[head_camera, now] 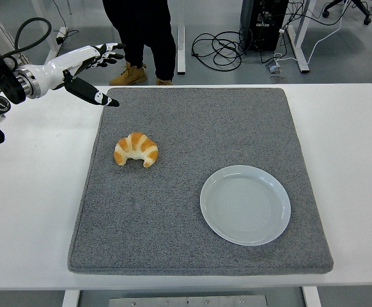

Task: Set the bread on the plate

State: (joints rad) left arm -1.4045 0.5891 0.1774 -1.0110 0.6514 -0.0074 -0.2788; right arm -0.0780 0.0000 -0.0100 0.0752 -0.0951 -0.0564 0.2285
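A golden croissant (136,149) lies on the left half of the grey mat (199,128). An empty pale blue plate (245,204) rests on the mat's right front part. My left hand (91,67) hovers over the mat's far left corner, behind and to the left of the croissant, palm turned sideways. Its fingers (107,52) are stretched out flat and the thumb (95,96) points down toward the mat, holding nothing. The right arm does not show.
A person's dark legs and tan boots (135,73) stand beyond the table's far edge. Cables (221,48) and a black computer case (264,22) sit on the floor behind. White tabletop (32,192) surrounds the mat.
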